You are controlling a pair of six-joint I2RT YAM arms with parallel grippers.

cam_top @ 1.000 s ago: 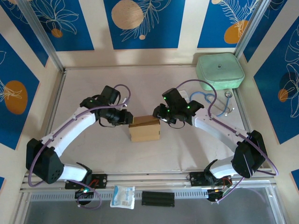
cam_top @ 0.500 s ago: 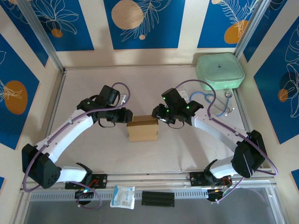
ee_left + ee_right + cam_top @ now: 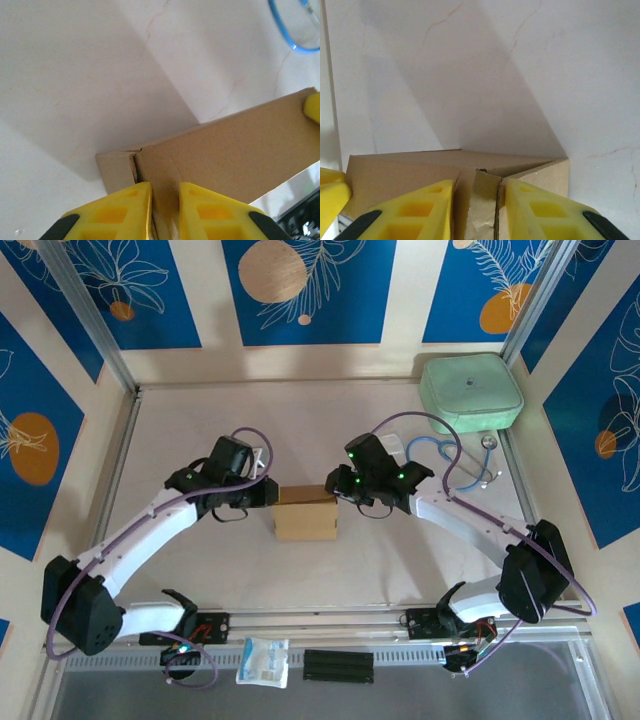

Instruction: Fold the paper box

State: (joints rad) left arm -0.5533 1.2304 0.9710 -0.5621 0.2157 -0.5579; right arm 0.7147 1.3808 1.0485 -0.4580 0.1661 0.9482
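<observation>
Squared up within the last second, the small brown kraft cardboard box (image 3: pixel 306 515) sits midway between the tabletop's (image 3: pixel 200 570) edges, left tool (image 3: pixel 268 493) and right tool (image 3: pixel 335 487) each pinching an opposite side wall. Uneven pulling could tear a wall or spring its flaps.

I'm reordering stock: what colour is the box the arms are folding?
Plain brown kraft; the paper box shows best in the left wrist view.
</observation>
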